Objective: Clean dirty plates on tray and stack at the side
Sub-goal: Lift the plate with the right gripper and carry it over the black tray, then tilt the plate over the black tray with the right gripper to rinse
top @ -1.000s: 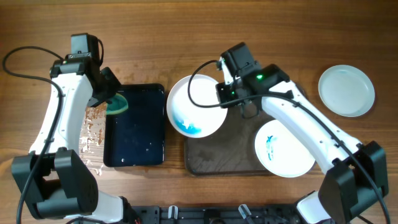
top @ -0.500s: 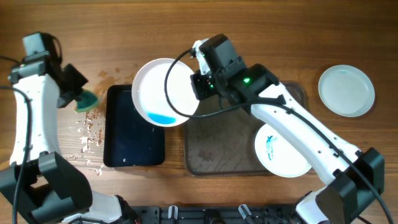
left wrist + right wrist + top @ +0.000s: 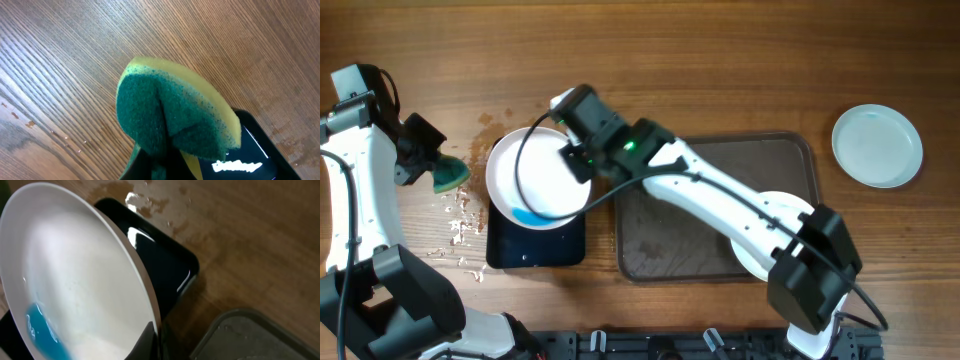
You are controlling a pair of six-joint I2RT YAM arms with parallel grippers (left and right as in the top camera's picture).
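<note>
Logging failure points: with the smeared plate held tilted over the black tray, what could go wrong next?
The right gripper pinches the plate only at its rim; it could slip once scrubbed. Blue liquid pooled at the low edge may drip past the black tray onto the table.
</note>
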